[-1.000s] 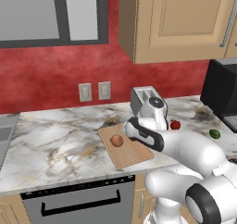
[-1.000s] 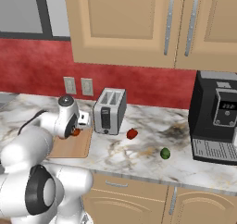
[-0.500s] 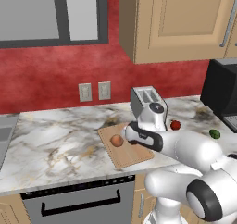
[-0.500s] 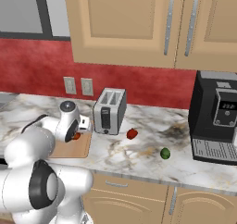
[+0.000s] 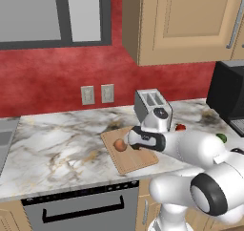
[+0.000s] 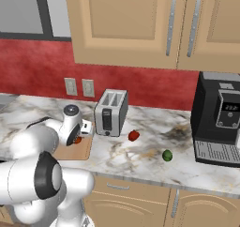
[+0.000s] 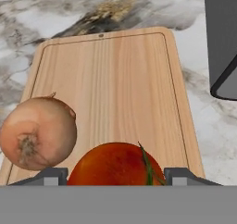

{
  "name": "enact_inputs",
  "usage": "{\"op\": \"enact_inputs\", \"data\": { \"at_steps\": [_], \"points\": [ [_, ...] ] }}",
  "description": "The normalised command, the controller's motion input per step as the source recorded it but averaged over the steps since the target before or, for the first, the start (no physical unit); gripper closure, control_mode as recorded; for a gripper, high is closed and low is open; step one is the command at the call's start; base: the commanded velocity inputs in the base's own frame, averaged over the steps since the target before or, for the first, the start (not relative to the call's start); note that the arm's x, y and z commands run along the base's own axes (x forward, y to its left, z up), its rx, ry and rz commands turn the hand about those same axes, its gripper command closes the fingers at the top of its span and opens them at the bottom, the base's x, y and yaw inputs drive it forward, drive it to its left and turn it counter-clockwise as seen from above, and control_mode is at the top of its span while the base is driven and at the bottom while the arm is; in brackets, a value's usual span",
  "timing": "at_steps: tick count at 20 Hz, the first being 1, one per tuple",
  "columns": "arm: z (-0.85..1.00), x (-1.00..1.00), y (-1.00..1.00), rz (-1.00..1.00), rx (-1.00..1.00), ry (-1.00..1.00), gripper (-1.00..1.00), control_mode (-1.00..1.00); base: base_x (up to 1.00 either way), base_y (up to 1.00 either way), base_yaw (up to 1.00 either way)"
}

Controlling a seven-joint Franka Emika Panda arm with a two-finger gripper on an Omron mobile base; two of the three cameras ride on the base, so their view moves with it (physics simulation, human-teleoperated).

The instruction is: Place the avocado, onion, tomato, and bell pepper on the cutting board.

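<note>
Now the gripper (image 7: 115, 174) sits low over the board (image 7: 111, 84), its fingertips either side of the tomato (image 7: 115, 165); whether they pinch it or stand clear, I cannot tell. Just beside it the onion (image 7: 37, 133) rests on the board. Out on the counter (image 6: 140, 153), well apart, lie the pepper (image 6: 134, 135) near the toaster (image 6: 111, 112) and the avocado (image 6: 167, 155).

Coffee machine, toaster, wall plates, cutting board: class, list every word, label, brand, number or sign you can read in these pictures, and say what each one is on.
No text can be read anywhere.
Coffee machine: its small display shows pale marks, too small and blurred to read.
Toaster: no lettering.
Wall plates: plain.
Cutting board: wood grain, no marks.
</note>
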Motion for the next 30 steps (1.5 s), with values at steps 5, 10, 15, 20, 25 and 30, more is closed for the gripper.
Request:
{"op": "enact_inputs", "data": {
  "at_steps": [5, 10, 15, 20, 25, 30],
  "points": [
    [-0.09, 0.00, 0.00, 0.00, 0.02, 0.00, -1.00, -1.00, 0.00, 0.00, 0.00],
    [0.13, -0.12, -0.03, 0.00, 0.00, -0.01, -1.00, -1.00, 0.00, 0.00, 0.00],
    [0.29, -0.31, -0.19, 0.04, 0.00, -0.08, -1.00, -1.00, 0.00, 0.00, 0.00],
    [0.53, -0.17, 0.00, 0.01, 0.00, -0.07, -1.00, -1.00, 0.00, 0.00, 0.00],
    [0.66, -0.62, -0.13, 0.00, 0.00, -0.03, -1.00, -1.00, 0.00, 0.00, 0.00],
    [0.54, -0.77, -0.42, 0.00, 0.00, 0.00, -1.00, -1.00, 0.00, 0.00, 0.00]
  ]
}}
